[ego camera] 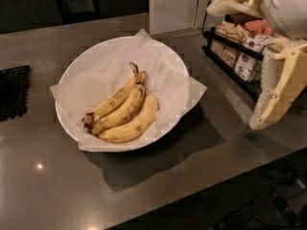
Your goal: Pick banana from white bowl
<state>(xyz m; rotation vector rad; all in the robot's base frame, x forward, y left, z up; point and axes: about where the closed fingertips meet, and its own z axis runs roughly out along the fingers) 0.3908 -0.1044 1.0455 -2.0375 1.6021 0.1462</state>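
The banana (116,105), two slim brown-speckled yellow bananas joined at a dark stem, lies in the middle of the white bowl (169,57), which is lined with crinkled white paper. A plumper single yellow banana (134,126) lies against its near side. My gripper (268,121), cream-coloured, hangs at the right edge of the view. It points down over the counter, well to the right of the bowl, level with the bowl's far half, and holds nothing.
A black wire rack (233,55) with snack packets stands at the back right, just behind the gripper. A black mat (12,93) lies at the left edge. A white panel (172,6) stands behind the bowl. The counter's front edge runs along the lower right.
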